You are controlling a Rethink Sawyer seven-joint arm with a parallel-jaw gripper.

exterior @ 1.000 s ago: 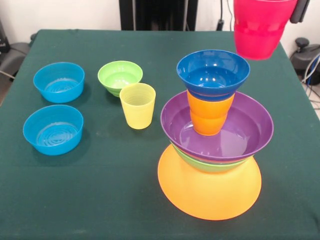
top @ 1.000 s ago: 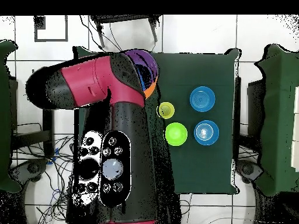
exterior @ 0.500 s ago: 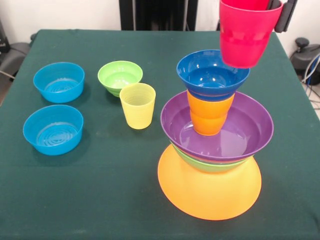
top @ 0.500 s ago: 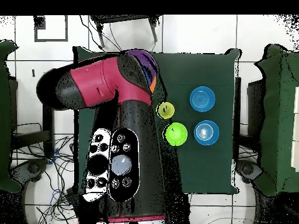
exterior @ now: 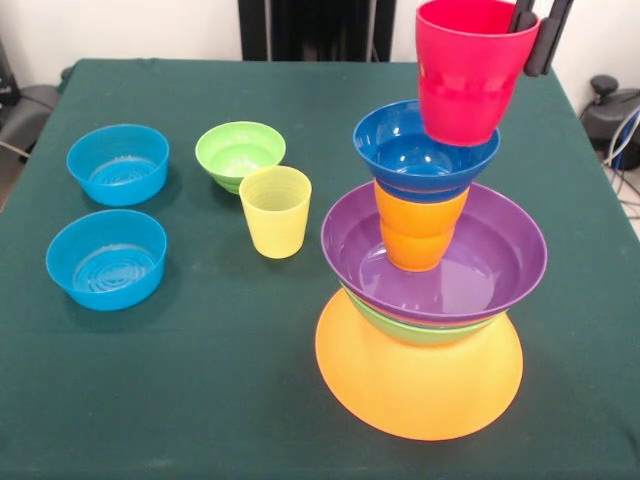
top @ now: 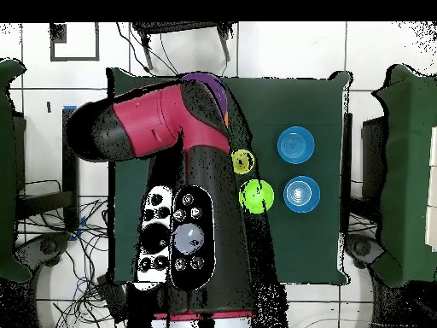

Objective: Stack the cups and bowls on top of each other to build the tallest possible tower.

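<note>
1. Red cup (exterior: 465,70) looks light, thin-walled plastic, ribbed and a bit slick — probably flexes if squeezed hard. Best taken by the rim, one finger inside and one outside, which seems to be the case here.
2. Gripper (exterior: 528,35) barely shows at the top right of the front view: a dark finger against the cup's outer wall near the rim. Pinching the rim by the look of it, since the cup hangs in the air with nothing else under it.
3. Cup sits upright, slightly tilted, its base just above the dark blue bowl (exterior: 425,145) and toward that bowl's right side — not set down yet.
4. Tower (exterior: 420,370) underneath: wide orange base, green and purple bowls, orange cup (exterior: 418,228), blue bowl on top. Looks wobbly, so a gentle, centred drop seems wise.
5. Yellow cup (exterior: 275,210), small green bowl (exterior: 239,152) and two light blue bowls (exterior: 118,163) loose on the table (exterior: 200,400).
</note>
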